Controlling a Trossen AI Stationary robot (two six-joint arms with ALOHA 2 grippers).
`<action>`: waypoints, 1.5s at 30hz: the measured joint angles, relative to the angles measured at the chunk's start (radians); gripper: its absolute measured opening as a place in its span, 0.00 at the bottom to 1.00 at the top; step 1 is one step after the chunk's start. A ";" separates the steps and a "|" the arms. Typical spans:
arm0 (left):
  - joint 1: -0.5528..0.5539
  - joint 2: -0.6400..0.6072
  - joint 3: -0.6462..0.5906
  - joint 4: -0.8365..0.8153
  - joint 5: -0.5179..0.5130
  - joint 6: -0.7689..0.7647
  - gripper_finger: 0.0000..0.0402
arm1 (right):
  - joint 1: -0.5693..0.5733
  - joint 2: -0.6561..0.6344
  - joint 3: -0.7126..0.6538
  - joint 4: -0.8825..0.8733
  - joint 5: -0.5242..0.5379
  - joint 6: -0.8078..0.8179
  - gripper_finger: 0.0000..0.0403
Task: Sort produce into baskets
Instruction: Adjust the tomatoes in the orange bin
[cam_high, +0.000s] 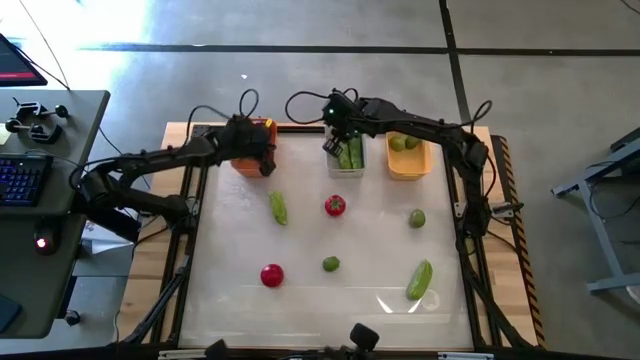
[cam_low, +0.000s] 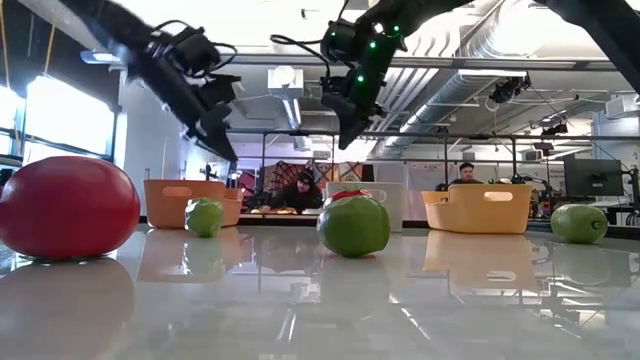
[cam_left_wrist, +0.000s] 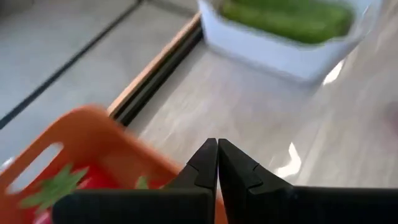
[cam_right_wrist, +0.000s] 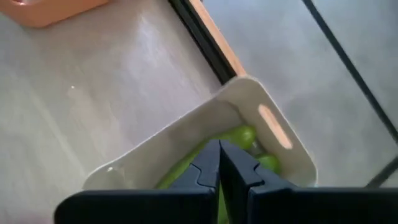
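Produce remaining on the desk: two tomatoes, one central (cam_high: 335, 206) and one toward the near-left (cam_high: 271, 275); two cucumbers, one left of centre (cam_high: 278, 208) and one by the near-right corner (cam_high: 419, 280); two limes, one in the middle near the front (cam_high: 330, 264) and one at the right (cam_high: 417, 218). Along the far edge stand the orange-red basket (cam_high: 262, 128) holding tomatoes, the pale grey basket (cam_high: 346, 170) holding cucumbers, and the yellow-orange basket (cam_high: 408, 165) holding limes. The left claw (cam_high: 262, 158) is closed and empty over the orange-red basket; the right claw (cam_high: 340, 140) is closed and empty over the grey one. The next pick likely requires opening wide before descent, centring on the fruit, and gripping cucumbers across their width.
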 joint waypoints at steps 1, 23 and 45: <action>0.000 0.000 0.036 -0.066 -0.022 0.006 0.00 | -0.005 0.000 0.000 0.010 -0.012 -0.023 0.00; 0.171 0.273 0.214 -0.214 -0.023 0.024 0.00 | -0.077 0.001 0.000 0.201 -0.226 -0.176 0.00; 0.195 0.356 0.269 -0.291 -0.219 0.043 0.00 | -0.078 0.002 0.000 0.182 -0.229 -0.176 0.00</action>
